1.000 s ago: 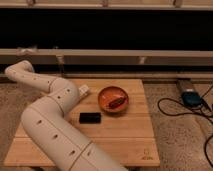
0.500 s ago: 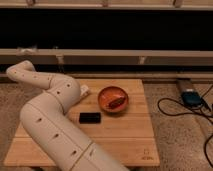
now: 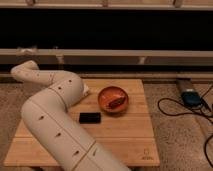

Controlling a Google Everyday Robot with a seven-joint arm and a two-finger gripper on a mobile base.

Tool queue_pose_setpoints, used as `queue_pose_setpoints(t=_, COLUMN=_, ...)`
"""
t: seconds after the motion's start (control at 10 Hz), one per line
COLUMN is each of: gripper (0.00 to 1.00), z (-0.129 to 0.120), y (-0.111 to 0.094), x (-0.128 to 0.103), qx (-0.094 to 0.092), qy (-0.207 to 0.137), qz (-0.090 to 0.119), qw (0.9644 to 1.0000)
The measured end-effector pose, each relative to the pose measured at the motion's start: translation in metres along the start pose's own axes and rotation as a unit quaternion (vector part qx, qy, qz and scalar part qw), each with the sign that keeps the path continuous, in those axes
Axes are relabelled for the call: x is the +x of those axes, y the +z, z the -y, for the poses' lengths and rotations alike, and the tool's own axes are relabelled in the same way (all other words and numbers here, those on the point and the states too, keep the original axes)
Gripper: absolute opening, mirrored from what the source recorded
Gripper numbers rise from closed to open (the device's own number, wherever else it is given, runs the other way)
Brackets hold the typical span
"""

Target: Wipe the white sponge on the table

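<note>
While the table lies unmoved beneath the orange bowl, the white arm folded left of the bowl has edged slightly toward it since a second ago; the bowl holds a dark reddish piece; a black block rests front-left of the bowl, unshifted; the gripper is hidden behind the arm, left of the bowl, fingers together; where the white sponge lies cannot be told.
</note>
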State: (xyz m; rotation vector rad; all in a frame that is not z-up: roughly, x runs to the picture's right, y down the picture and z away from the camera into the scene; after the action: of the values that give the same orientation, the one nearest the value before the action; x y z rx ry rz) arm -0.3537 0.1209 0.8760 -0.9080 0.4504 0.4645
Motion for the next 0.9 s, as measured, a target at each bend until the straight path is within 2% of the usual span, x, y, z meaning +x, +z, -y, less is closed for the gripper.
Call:
queue_pose_setpoints(t=0.4, gripper=0.0, z=0.026, y=-0.009, x=0.009, qx=-0.001, qy=0.043, qz=0.013, qw=0.999)
queue_pose_setpoints(t=0.9, gripper=0.0, z=0.052, y=-0.01, x=0.009, qx=-0.004, qy=0.075, qz=0.013, qw=0.9971)
